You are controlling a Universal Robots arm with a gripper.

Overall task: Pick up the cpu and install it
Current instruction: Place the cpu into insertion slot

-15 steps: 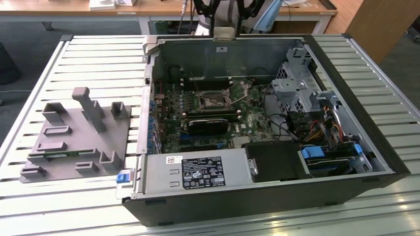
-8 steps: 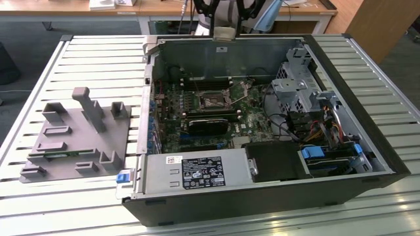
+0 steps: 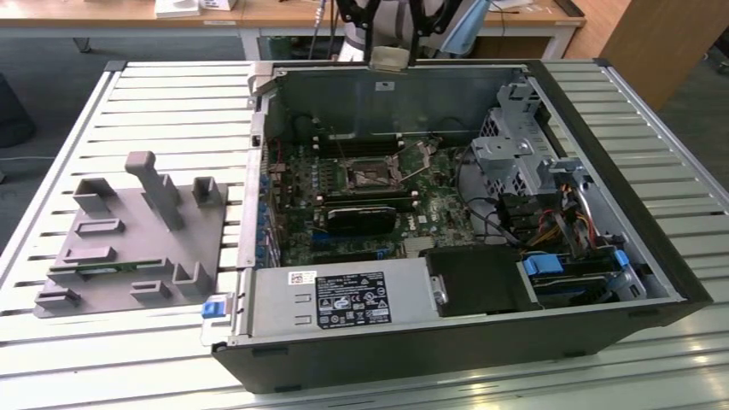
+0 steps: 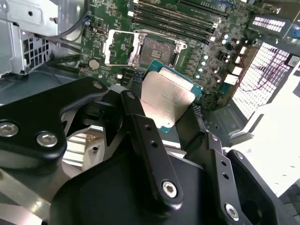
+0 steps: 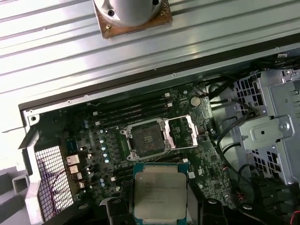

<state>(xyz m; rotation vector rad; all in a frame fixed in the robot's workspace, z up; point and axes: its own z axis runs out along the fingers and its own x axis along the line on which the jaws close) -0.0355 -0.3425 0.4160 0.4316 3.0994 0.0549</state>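
The cpu (image 4: pixel 165 96), a thin square chip with a silver-grey metal top and a green edge, is gripped between my black fingers (image 4: pixel 140 123). My gripper (image 4: pixel 168 117) is shut on it. In the first wrist view the cpu (image 5: pixel 160 190) hangs well away from the open black socket (image 5: pixel 147 139), whose metal frame (image 5: pixel 183 132) is flipped aside. In the exterior view my gripper (image 3: pixel 391 47) holds the cpu (image 3: pixel 388 58) above the far wall of the open computer case (image 3: pixel 638 239), well above the socket (image 3: pixel 370 173) on the green motherboard.
The case lies open on a slatted metal table (image 3: pixel 171 94). Inside are a power supply (image 3: pixel 341 299), a drive cage (image 3: pixel 513 145) with cables, and memory slots (image 4: pixel 187 18). A grey fixture (image 3: pixel 125 248) stands on the exterior view's left.
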